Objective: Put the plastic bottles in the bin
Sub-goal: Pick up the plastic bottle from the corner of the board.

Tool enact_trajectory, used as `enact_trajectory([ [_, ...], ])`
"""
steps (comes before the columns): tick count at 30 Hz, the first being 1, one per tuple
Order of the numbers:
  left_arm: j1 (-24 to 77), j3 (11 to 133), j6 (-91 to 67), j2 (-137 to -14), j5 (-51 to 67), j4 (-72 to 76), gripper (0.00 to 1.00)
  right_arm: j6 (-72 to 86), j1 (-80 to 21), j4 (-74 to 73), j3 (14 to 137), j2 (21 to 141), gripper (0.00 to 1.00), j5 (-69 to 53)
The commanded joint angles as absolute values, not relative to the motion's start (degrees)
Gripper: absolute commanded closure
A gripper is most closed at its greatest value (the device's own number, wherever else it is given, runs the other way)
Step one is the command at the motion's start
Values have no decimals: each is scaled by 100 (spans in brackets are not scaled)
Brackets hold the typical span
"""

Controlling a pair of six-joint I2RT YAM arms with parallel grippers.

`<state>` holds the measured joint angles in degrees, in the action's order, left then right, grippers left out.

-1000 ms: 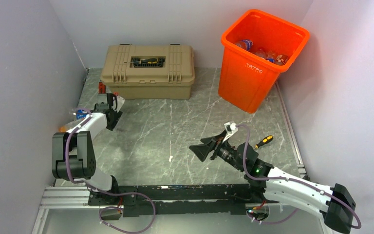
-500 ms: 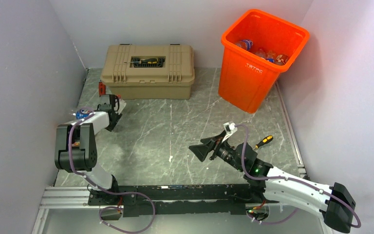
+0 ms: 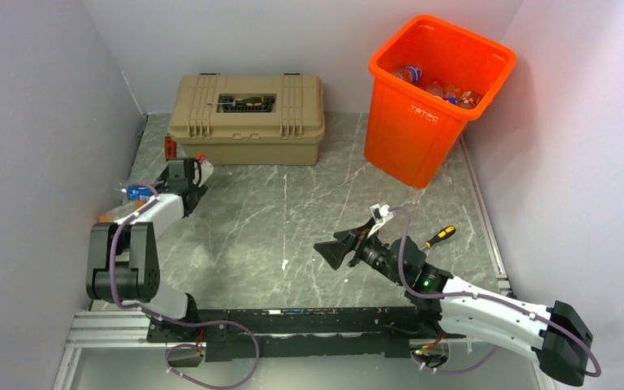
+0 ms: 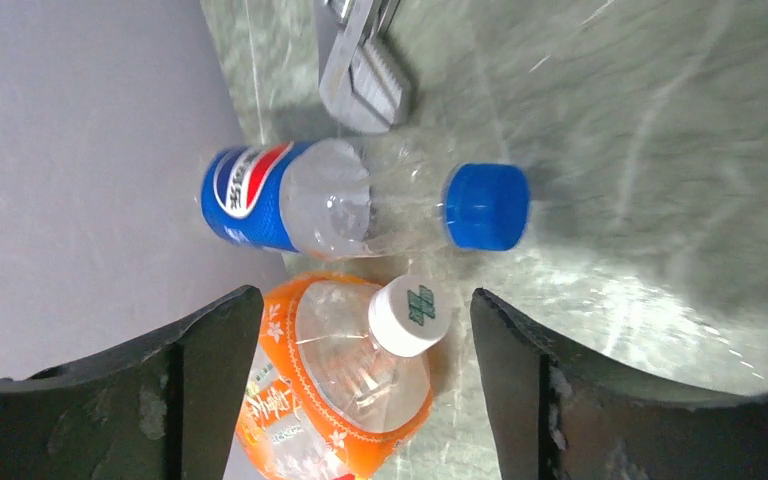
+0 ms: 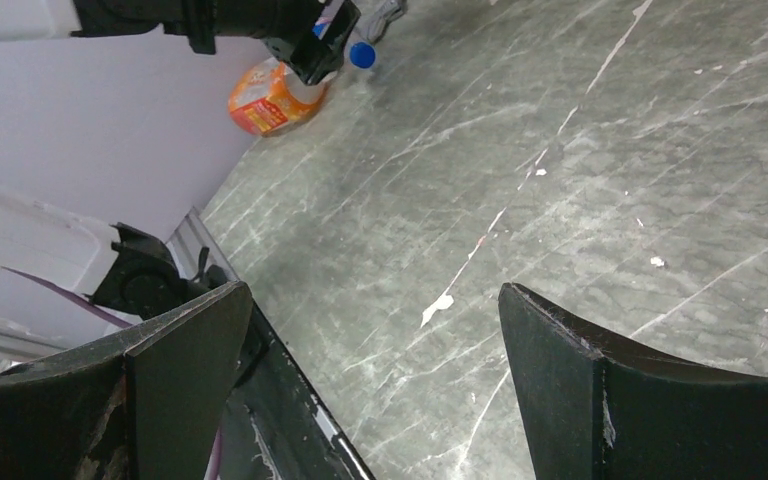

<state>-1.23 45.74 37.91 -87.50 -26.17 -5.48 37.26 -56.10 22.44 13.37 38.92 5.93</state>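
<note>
Left tool [image 4: 365, 300] open, straddling orange bottle [image 4: 320, 410] at counter [image 3: 292, 203] 9 o'clock; blue-label bottle [image 4: 300, 205] just beside. Right tool [image 5: 375, 300] open, empty, near 6 o'clock. Bin [image 3: 410, 130] at 1 o'clock.

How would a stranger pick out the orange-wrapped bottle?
Look along the left wall, where two bottles lie on the table. The orange-wrapped bottle is the one with a white cap; the Pepsi bottle beside it has a blue cap.

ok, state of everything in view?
left pincer: open, empty, above both loose bottles
right pincer: open, empty
Pepsi bottle: capped, lying on its side
orange-label bottle: capped, lying down
bin: upright, bottles inside
toolbox: lid closed
screwdriver: lying on table
</note>
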Motion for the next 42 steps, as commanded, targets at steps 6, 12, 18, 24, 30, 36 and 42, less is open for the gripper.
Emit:
enact_trajectory([
  [6, 238, 4653, 4220, -8491, -1624, -626, 13, 3750, -5634, 2809, 1451, 4331, 1, 397],
  [12, 242, 4844, 4422, -8947, -1587, -396, 15, 3706, -5634, 2746, 1500, 4401, 1, 434],
  [18, 253, 5042, 4771, -9446, -1609, -170, 19, 3633, -5634, 2692, 1547, 4474, 1, 487],
  [24, 255, 4778, 4943, -9590, -1752, 198, 25, 3621, -5634, 2707, 1582, 4568, 1, 498],
  [30, 255, 4582, 5216, -9532, -2015, 529, 30, 3662, -5634, 2733, 1545, 4588, 1, 502],
  [36, 246, 4500, 5291, -9564, -2177, 535, 32, 3667, -5634, 2632, 1493, 4400, 1, 558],
  [42, 247, 4362, 5309, -9516, -2197, 449, 38, 3673, -5634, 2549, 1443, 4265, 1, 604],
])
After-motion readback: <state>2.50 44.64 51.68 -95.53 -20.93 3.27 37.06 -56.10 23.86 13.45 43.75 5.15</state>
